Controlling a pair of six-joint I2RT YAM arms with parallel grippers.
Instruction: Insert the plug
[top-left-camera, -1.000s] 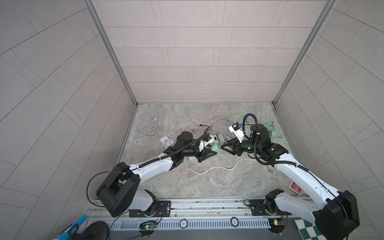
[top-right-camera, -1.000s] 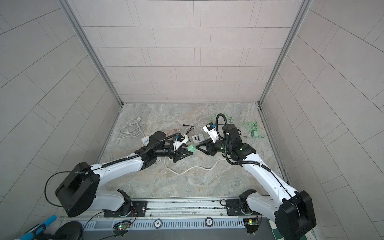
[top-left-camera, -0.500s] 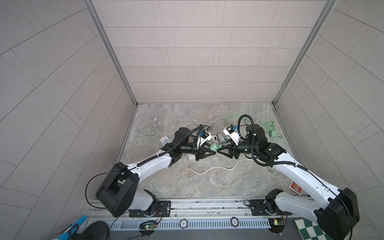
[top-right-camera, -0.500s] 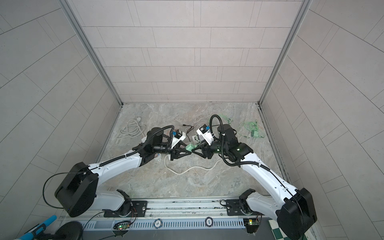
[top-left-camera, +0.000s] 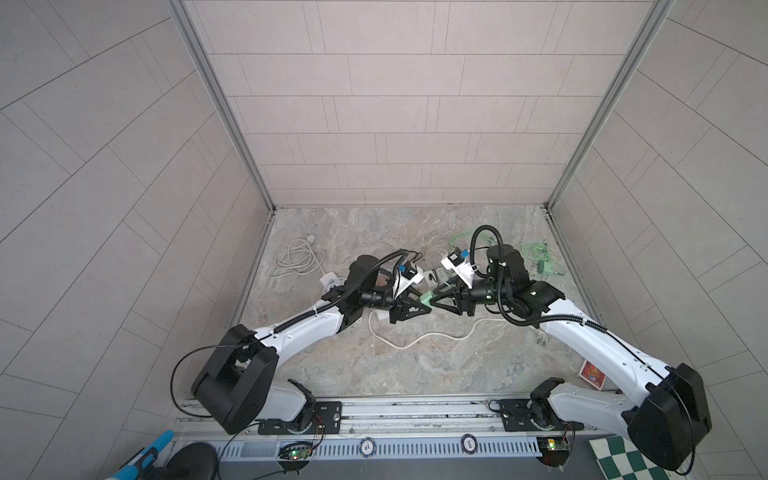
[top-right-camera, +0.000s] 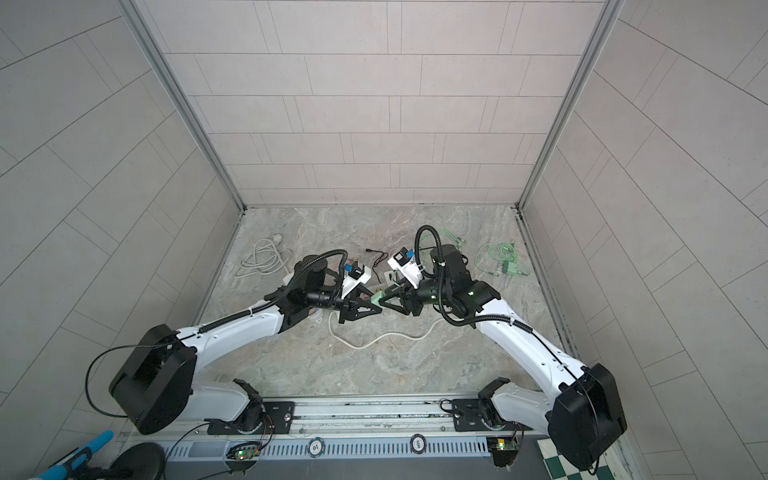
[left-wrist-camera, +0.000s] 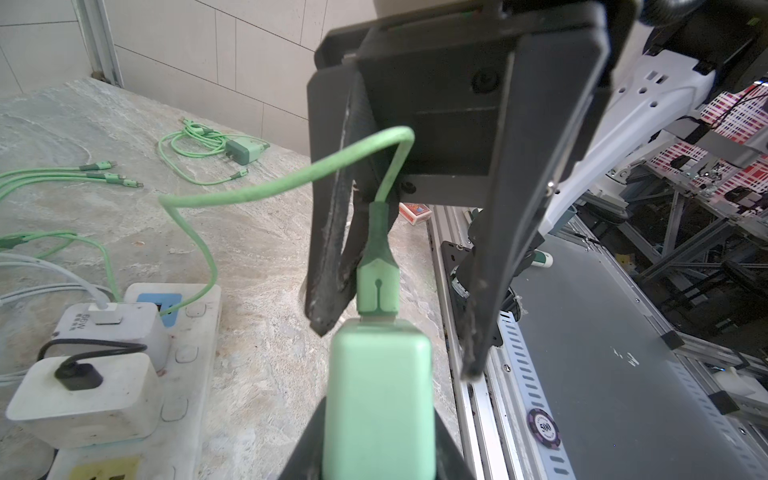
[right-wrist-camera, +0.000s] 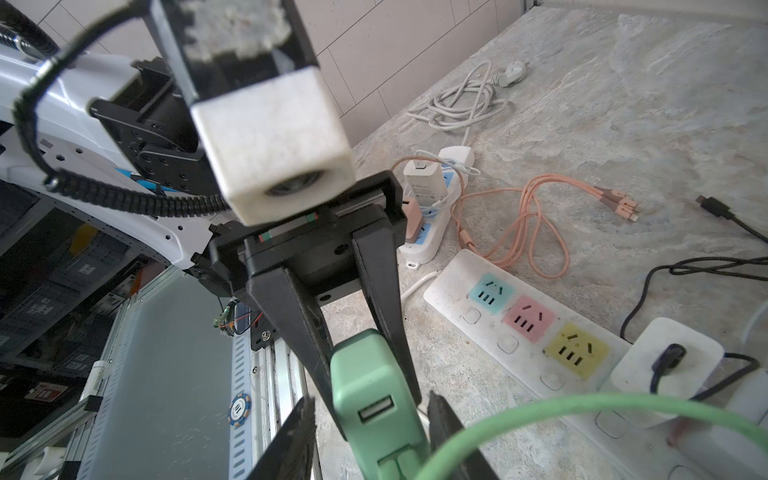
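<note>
Two hands meet tip to tip above the table (left-wrist-camera: 270, 232). My left hand (left-wrist-camera: 378, 415) is clamped on the green charger (right-wrist-camera: 370, 374), held clear of the table. My right hand (left-wrist-camera: 395, 349) stands part open around the green plug (left-wrist-camera: 377, 286): one finger (left-wrist-camera: 328, 257) lies against its shell and the other (left-wrist-camera: 498, 270) is clear of it, so there is no real pinch. The plug sits in one of the charger's two ports; the second port (right-wrist-camera: 376, 409) is empty. A thin sliver of metal shows at the joint, so I judge it in but perhaps not fully home. Left to do: a last push, then let go. The green cable (left-wrist-camera: 249, 191) loops from the plug down toward the white power strip (left-wrist-camera: 195, 340). Writing: "60W" on a white adapter (left-wrist-camera: 108, 332) plugged into that strip; "500" on a purple chip (left-wrist-camera: 544, 428) by the rail; "10" on another chip (top-left-camera: 368, 446) in a top view. No brand is legible on the charger or plug.
</note>
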